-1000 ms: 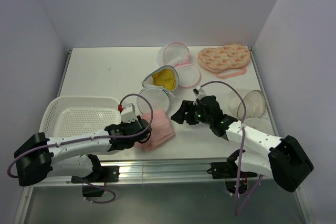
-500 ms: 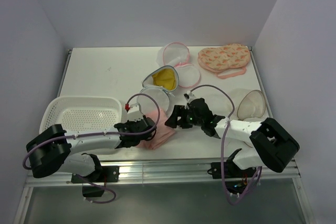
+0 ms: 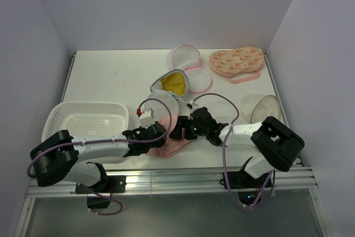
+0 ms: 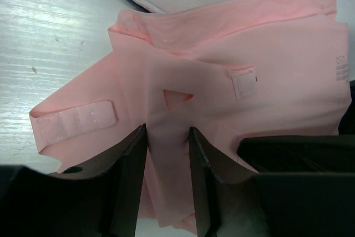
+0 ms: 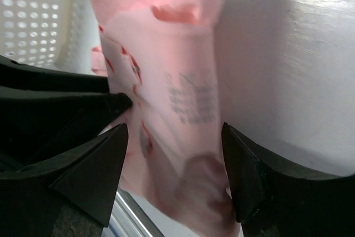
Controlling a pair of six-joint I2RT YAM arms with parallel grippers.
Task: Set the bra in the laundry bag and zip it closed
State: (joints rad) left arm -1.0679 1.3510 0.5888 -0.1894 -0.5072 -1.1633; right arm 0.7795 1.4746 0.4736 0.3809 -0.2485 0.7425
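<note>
Left end effector (image 4: 167,137) clamped on bra (image 4: 249,37); right end effector (image 5: 175,131) agape astride it (wrist views)

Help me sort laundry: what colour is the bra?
Plain pale pink bra, clearest in the left wrist view.

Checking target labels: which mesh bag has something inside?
The grey-rimmed laundry bag: a yellow item sits in its raised dome. The pink-rimmed bag behind it shows only white mesh.
</note>
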